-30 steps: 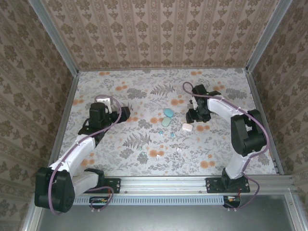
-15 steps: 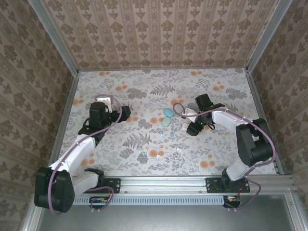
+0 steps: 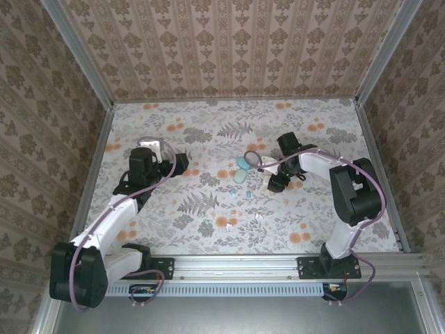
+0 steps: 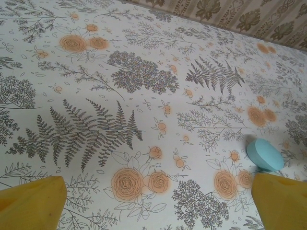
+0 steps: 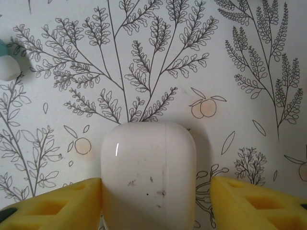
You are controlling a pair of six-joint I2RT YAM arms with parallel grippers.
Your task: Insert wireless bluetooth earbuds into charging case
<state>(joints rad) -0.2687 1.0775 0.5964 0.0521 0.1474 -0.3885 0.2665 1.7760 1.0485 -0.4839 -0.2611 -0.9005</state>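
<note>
BENCH TEST: The right gripper (image 5: pixel 156 191) sits low over a white charging case (image 5: pixel 147 175) on the floral table (image 3: pixel 174 209). Its yellow fingers (image 5: pixel 53 203) stand apart on either side of the case, one flush against its side and the other just clear of it. The left gripper (image 4: pixel 158 196) hangs with its jaws spread wide over bare tabletop at left, a blue case (image 4: pixel 265 154) well beyond the fingers. The tiny earbuds (image 3: pixel 227 225) lie loose on the table nearer the arms' bases, close to a teal-green case (image 3: pixel 240 176) at mid-table.
</note>
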